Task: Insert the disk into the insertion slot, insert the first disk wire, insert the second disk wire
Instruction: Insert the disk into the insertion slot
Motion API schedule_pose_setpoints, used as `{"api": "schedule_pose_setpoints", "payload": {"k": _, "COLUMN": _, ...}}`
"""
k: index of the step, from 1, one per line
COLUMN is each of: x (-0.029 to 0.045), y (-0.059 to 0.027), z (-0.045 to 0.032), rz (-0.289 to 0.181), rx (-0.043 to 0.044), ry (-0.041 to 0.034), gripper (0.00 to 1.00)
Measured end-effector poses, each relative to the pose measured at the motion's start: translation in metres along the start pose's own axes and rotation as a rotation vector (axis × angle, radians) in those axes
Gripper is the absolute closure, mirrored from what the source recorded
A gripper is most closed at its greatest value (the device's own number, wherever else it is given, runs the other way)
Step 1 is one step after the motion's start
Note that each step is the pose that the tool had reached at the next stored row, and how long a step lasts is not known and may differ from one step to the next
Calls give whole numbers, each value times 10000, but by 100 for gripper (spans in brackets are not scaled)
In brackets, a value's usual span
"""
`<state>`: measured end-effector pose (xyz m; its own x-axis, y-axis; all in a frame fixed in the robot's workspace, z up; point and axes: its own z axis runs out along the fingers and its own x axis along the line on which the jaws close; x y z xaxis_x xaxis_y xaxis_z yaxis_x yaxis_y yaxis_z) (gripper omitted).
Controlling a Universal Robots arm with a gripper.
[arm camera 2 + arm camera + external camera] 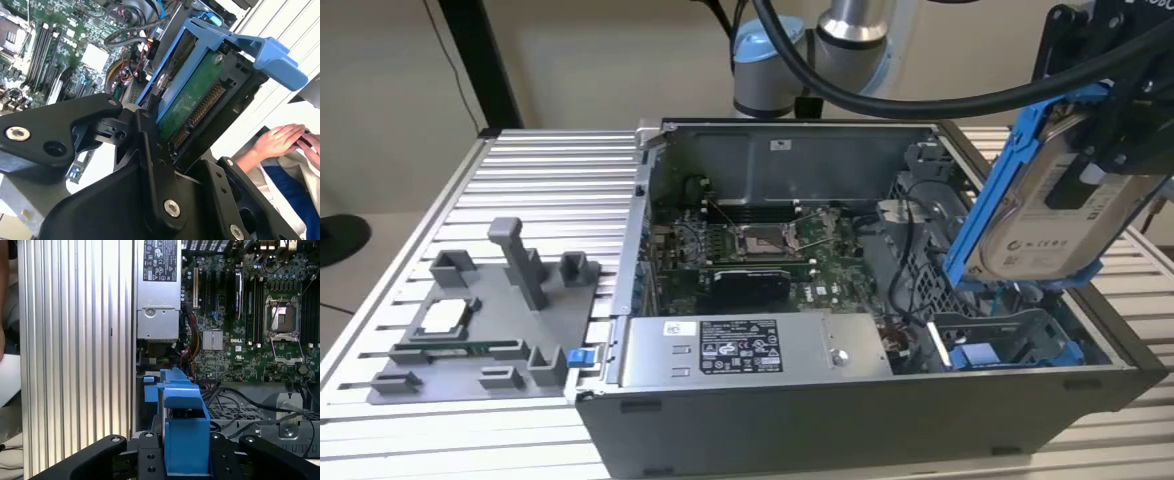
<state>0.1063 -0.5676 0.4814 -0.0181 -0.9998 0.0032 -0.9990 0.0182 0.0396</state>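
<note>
The jaws are clamped on the disk (1047, 215), gripping its blue carrier frame. The drive hangs steeply tilted at about three o'clock in the exterior view, over that side of the open computer case (854, 420). Just below its lower end, toward five o'clock, lies the insertion slot (994, 342), grey plastic with blue tabs; the disk is above it and not yet seated. In the second wrist view the drive's green circuit-board side and connector row (205, 105) face the camera. Seating the disk looks to be the step in hand. Doing it well likely means levelling the carrier so that its blue edges meet the bay's rails squarely. It also means keeping the connector end toward the loose black cables (235, 395) without pinching them. Farther out are the motherboard (747, 245), the power-supply box (747, 350) at six o'clock, and a grey parts tray (467, 330) at nine o'clock on the ribbed bench (547, 170). A person's hands (280, 142) rest nearby. The slot's floor is partly hidden behind the case wall and the drive. Which cables are the disk wires cannot be told.
</note>
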Motion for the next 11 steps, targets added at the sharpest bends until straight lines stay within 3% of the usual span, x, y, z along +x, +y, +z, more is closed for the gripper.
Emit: {"api": "schedule_pose_setpoints", "payload": {"k": 11, "x": 59, "y": -19, "z": 48, "rz": 0, "rx": -19, "ry": 3, "gripper": 100}}
